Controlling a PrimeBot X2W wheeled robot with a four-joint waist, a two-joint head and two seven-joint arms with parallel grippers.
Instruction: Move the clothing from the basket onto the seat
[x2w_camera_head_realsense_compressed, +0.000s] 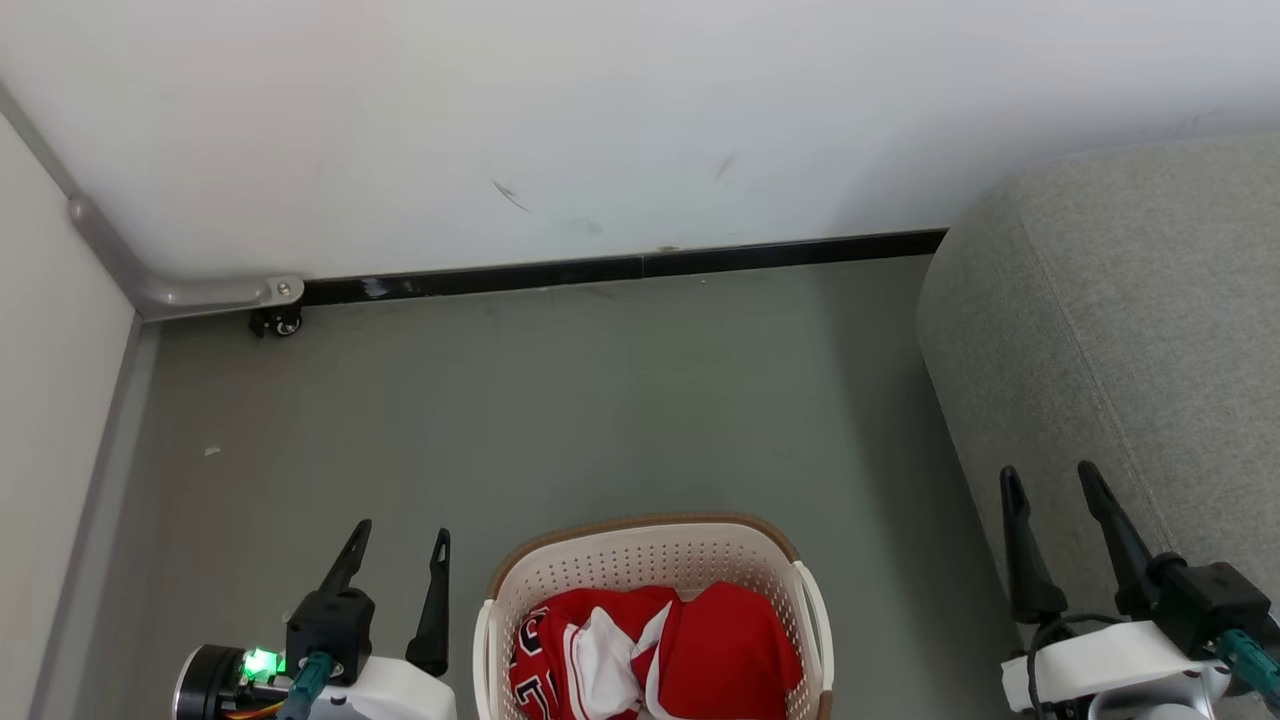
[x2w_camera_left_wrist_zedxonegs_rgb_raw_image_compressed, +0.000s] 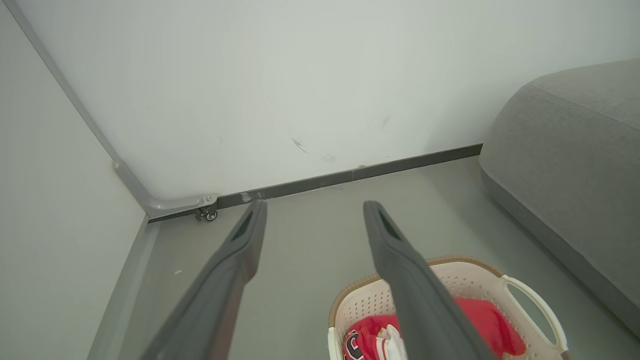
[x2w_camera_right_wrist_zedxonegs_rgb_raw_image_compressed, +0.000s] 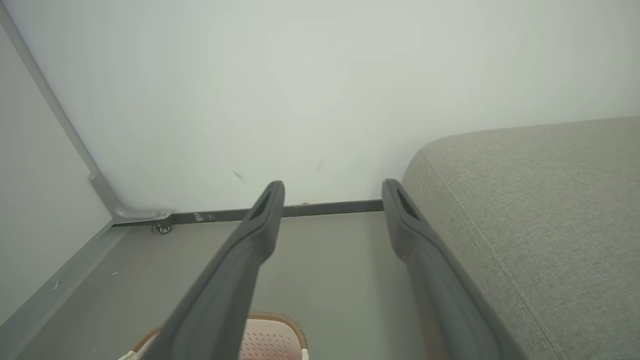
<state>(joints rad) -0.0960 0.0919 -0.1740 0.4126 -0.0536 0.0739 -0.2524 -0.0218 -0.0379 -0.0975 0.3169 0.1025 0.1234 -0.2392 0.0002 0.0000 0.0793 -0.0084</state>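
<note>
At the far left stands a pale cream side panel (x2w_camera_head_realsense_compressed: 40, 420), edged by a grey metal rail (x2w_camera_head_realsense_compressed: 120, 262) that bends at the corner and ends just above a small black caster wheel (x2w_camera_head_realsense_compressed: 278, 322). A white wall (x2w_camera_head_realsense_compressed: 600, 110) with a few dark scuffs runs across the back, and a black skirting strip (x2w_camera_head_realsense_compressed: 700, 262) lies along its foot.

The left gripper (x2w_camera_head_realsense_compressed: 403, 530) sits at the lower left over the grey-green floor (x2w_camera_head_realsense_compressed: 560, 400), its two long dark fingers spread apart with nothing between them. In the left wrist view the same gap shows bare floor and skirting.

Just right of it, at bottom centre, stands the cream-white perforated plastic laundry basket with a brown rim (x2w_camera_head_realsense_compressed: 640, 560), on the floor. The red sports-jersey clothing with white trim and dark lettering (x2w_camera_head_realsense_compressed: 720, 650) lies bunched inside it, below the rim. Neither gripper touches the clothing or the basket.

Further right, the right gripper (x2w_camera_head_realsense_compressed: 1049, 470) points up the head view with its fingers parted and empty. It appears against the front edge of the large grey fabric-upholstered sofa with rounded corners and stitched seams (x2w_camera_head_realsense_compressed: 1120, 330). The sofa fills the right side and stands close beside the basket, with a strip of floor between them.
</note>
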